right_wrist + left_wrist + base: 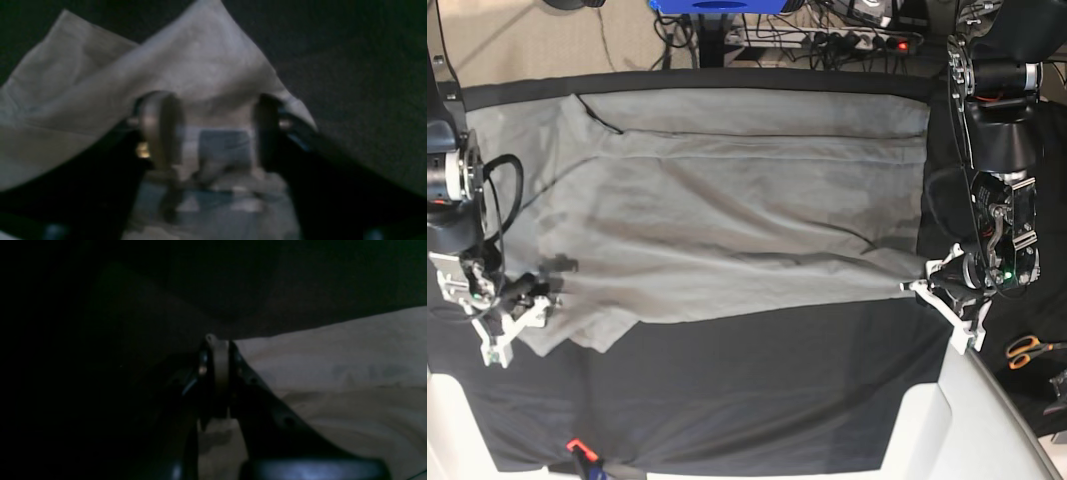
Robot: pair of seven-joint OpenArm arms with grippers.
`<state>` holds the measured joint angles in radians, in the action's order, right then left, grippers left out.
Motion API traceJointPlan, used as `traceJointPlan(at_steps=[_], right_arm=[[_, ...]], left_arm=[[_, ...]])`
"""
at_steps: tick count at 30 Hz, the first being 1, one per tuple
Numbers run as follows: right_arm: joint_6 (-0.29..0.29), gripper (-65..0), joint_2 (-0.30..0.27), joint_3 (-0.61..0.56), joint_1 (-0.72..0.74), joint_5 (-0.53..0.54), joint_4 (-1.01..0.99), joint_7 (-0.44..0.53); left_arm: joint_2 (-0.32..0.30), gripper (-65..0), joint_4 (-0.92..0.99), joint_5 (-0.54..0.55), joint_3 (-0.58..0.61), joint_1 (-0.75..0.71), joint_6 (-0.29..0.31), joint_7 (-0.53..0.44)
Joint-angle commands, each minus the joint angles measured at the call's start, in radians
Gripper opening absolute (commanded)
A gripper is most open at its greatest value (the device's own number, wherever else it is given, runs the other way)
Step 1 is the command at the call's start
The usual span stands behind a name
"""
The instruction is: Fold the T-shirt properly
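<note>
Here, at the left of the base view, the right gripper (519, 305) sits low over the black cloth table cover (757, 380), at the near left corner of the large plain light-grey cotton T-shirt (727, 220). In the right wrist view its jaws stand partly apart, with a peaked fold of the grey fabric rising just ahead of them and lying beneath both fingertips (160, 126). Whether the jaws actually pinch any cloth cannot be told, as that view is blurred; the fabric lies between and under them.

From that gripper the T-shirt spreads away to its far side and across the table, lying mostly flat with long soft creases. One sleeve lies at the far left, beyond the right gripper, and the straight far edge of the shirt runs close to the back edge of the table cover.

At the right of the base view, the left gripper (939, 285) is at the shirt's near right corner. The left wrist view shows its jaws (218, 370) pressed tight together on a thin edge of the grey cloth, and the rest of the shirt stretches away to one side of the fingers. Outward of this gripper, on the table beyond the black cover, lies a pair of orange-handled scissors (1027, 350)
</note>
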<state>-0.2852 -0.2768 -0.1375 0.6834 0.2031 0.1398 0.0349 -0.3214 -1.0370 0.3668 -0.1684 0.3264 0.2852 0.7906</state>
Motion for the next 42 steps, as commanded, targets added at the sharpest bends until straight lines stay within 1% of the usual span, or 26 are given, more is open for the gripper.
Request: traceJointPlan(at_steps=[1, 2, 4, 5, 7, 10, 11, 12, 13, 14, 15, 16, 19, 20, 22, 24, 26, 31, 35, 36, 37, 39, 40, 41, 42], right_arm=[[0.001, -41.6, -0.014, 0.009, 0.032, 0.005, 0.013, 0.023], [0.001, -47.0, -0.014, 0.009, 0.032, 0.005, 0.013, 0.02], [0.001, -60.0, -0.014, 0.009, 0.031, 0.005, 0.013, 0.02], [0.001, -65.0, -0.014, 0.009, 0.031, 0.006, 0.013, 0.021], [0.001, -63.9, -0.014, 0.009, 0.031, 0.006, 0.022, 0.021], [0.004, -64.8, -0.022, 0.011, 0.035, 0.009, 0.037, 0.023], [0.017, -64.8, -0.023, 0.025, 0.039, 0.009, 0.053, 0.023], [0.062, -64.8, -0.031, 0.054, 0.039, 0.009, 0.062, 0.023], [0.116, -64.2, -0.045, 0.095, 0.034, 0.009, 0.067, 0.02], [0.146, -61.8, -0.055, 0.121, 0.032, 0.009, 0.067, 0.016], [0.165, -57.5, -0.065, 0.149, 0.028, 0.009, 0.065, 0.015], [0.165, -51.9, -0.068, 0.167, 0.012, 0.009, 0.068, 0.015], [0.163, -31.7, -0.089, 0.192, -0.035, 0.009, 0.082, 0.013], [0.163, -27.5, -0.091, 0.192, -0.054, 0.009, 0.09, 0.013], [0.155, -26.9, -0.097, 0.195, -0.08, 0.009, 0.1, -0.005], [0.119, -26.9, -0.101, 0.201, -0.097, 0.009, 0.11, -0.04], [0.091, -26.9, -0.101, 0.201, -0.115, 0.009, 0.122, -0.053], [0.088, -26.9, -0.103, 0.201, -0.155, 0.009, 0.152, -0.053], [0.088, -27.0, -0.103, 0.2, -0.155, 0.008, 0.152, -0.053], [0.088, -29.7, -0.103, 0.2, -0.155, 0.008, 0.152, -0.053], [0.088, -35.7, -0.103, 0.2, -0.155, 0.008, 0.152, -0.053], [0.088, -55.1, -0.103, 0.2, -0.155, 0.008, 0.149, -0.054], [0.086, -61.2, -0.103, 0.2, -0.155, 0.008, 0.149, -0.054], [0.085, -63.0, -0.103, 0.2, -0.158, 0.008, 0.149, -0.056], [0.085, -62.3, -0.103, 0.2, -0.164, 0.008, 0.149, -0.056]], left_arm=[[-0.017, -65.0, -0.018, 0.008, -0.004, 0.018, 0.001, -0.015], [-0.017, -65.0, -0.018, 0.008, -0.004, 0.01, 0.001, -0.015], [-0.017, -65.0, -0.018, 0.008, -0.004, 0.006, 0.001, -0.015], [-0.017, -65.0, -0.018, 0.008, -0.004, 0.003, 0.001, -0.015], [-0.017, -65.0, -0.018, 0.008, -0.004, 0.003, 0.001, -0.015], [-0.017, -65.0, -0.018, 0.008, -0.004, 0.003, 0.001, -0.013], [-0.017, -65.0, -0.018, 0.008, -0.004, 0.003, 0.001, -0.012], [-0.017, -65.0, -0.018, 0.008, -0.004, 0.003, 0.001, -0.012], [-0.017, -65.0, -0.019, 0.01, -0.004, 0.003, 0.001, -0.01], [-0.017, -65.0, -0.019, 0.011, -0.004, 0.003, 0.001, -0.01], [-0.017, -65.0, -0.019, 0.011, -0.004, 0.003, 0.001, -0.01], [-0.017, -65.0, -0.019, 0.01, -0.004, 0.003, 0.001, -0.01], [-0.015, -65.0, -0.019, 0.008, -0.004, 0.003, 0.001, -0.01], [-0.015, -65.0, -0.019, 0.008, -0.004, 0.003, 0.001, -0.01], [-0.017, -65.0, -0.019, 0.008, -0.004, 0.003, 0.001, -0.01], [-0.017, -65.0, -0.019, 0.008, -0.004, 0.003, 0.001, -0.01], [-0.017, -65.0, -0.019, 0.008, -0.004, 0.003, 0.001, -0.01], [-0.017, -65.0, -0.019, 0.008, -0.004, 0.003, 0.001, -0.01], [-0.017, -65.0, -0.019, 0.008, -0.004, 0.003, 0.001, -0.01], [-0.017, -65.0, -0.019, 0.008, -0.004, 0.003, 0.001, -0.01], [-0.017, -65.0, -0.019, 0.008, -0.004, 0.003, 0.001, -0.01], [-0.017, -65.0, -0.019, 0.008, -0.004, 0.003, 0.001, -0.01], [-0.017, -65.0, -0.018, 0.008, -0.004, 0.003, 0.001, -0.01], [-0.017, -65.0, -0.018, 0.008, -0.004, 0.003, 0.001, -0.01], [-0.017, -65.0, -0.018, 0.008, -0.004, 0.003, 0.001, -0.01]])
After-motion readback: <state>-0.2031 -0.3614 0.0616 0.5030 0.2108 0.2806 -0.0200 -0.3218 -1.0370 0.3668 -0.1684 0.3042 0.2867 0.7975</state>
